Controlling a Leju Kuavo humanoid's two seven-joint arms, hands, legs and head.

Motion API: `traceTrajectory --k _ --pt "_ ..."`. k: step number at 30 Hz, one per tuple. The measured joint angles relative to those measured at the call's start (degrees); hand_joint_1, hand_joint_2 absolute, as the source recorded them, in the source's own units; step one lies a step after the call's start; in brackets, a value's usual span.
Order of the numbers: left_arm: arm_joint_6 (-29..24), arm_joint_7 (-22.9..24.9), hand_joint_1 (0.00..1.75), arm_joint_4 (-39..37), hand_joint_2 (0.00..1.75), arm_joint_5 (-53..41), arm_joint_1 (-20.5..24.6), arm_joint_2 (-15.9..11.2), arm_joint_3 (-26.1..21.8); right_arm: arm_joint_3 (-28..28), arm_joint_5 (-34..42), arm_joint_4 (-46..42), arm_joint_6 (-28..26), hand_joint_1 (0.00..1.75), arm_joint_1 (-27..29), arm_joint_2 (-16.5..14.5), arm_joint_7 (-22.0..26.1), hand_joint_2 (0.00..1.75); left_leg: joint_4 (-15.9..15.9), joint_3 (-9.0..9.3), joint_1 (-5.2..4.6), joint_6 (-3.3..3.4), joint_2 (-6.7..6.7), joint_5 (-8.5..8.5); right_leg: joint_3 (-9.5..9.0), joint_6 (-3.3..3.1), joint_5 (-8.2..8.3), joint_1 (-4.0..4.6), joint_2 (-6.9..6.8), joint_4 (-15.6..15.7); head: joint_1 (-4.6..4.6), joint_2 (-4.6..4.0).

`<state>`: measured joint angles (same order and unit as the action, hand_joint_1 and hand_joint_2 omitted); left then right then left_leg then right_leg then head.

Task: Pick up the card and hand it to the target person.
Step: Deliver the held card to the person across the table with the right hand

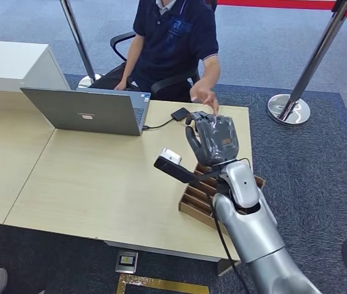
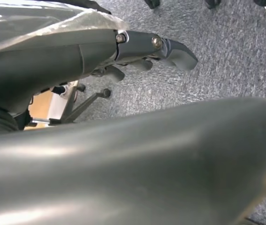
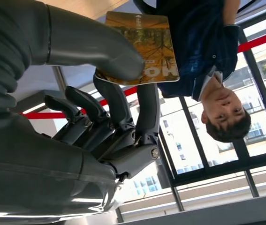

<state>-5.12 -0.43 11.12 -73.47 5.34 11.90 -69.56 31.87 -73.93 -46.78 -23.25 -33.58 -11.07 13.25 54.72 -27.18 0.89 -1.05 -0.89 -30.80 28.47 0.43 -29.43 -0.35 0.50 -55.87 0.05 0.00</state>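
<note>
Card point(image 3: 143, 49), printed in autumn colours, sits pinched between the thumb and fingers of the right hand point(image 1: 215, 139), raised above the wooden tray point(image 1: 199, 199) at the table's point(image 1: 93, 184) far right; the seated person's hand point(image 1: 204, 95) reaches just beyond it. Left hand point(image 2: 88, 51) hangs over grey carpet, fingers extended, holding nothing; a laptop point(image 1: 85, 110) stands well apart.

We see the card point(image 3: 149, 49) pinched between the thumb and darker fingers of the right hand point(image 3: 99, 112); its printed face carries an autumn-toned picture in orange and yellow with pale lettering along one edge; it is flat, rigid and unbent, with rounded corners; the thumb covers one corner, the rest juts free beyond the fingers; it is held up off the table, extended toward the seated person point(image 1: 175, 37) in the dark polo shirt, whose outstretched hand point(image 1: 205, 95) is just beside the robot's hand.
</note>
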Motion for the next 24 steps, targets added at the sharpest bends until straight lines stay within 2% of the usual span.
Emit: traceTrajectory --k 5,11,18,24 --pt "0.01 0.06 0.00 0.01 0.00 -1.15 0.09 -0.01 0.17 0.35 -1.36 9.62 -1.34 1.75 -5.64 -4.42 -0.08 1.75 0.00 -0.01 0.00 0.00 -0.01 0.00 0.00 0.00 0.00 0.01 0.00 0.00 0.01 0.00" --pt "0.16 0.53 0.00 0.01 0.00 -1.91 0.23 -0.10 0.79 0.93 -2.51 17.84 -0.49 1.75 -9.41 -7.45 -0.99 1.75 0.00 -0.02 0.00 0.00 -0.01 0.00 0.00 0.00 0.00 0.01 0.00 0.02 0.01 0.00" --pt "0.18 0.68 0.00 0.01 0.00 -1.94 0.26 -0.28 0.91 2.41 -1.13 22.03 0.37 1.75 -11.56 -8.76 -2.12 1.75 0.01 -0.01 0.00 0.00 -0.01 0.00 0.00 0.00 0.00 0.01 0.00 0.01 0.01 0.00" --pt "0.18 0.75 0.00 0.00 0.00 -2.04 0.24 -0.34 0.91 3.84 0.42 23.54 -1.57 1.75 -12.48 -8.97 -3.55 1.75 0.01 -0.01 0.00 0.00 -0.01 0.00 0.00 0.00 0.00 0.01 0.00 0.01 0.01 0.00"
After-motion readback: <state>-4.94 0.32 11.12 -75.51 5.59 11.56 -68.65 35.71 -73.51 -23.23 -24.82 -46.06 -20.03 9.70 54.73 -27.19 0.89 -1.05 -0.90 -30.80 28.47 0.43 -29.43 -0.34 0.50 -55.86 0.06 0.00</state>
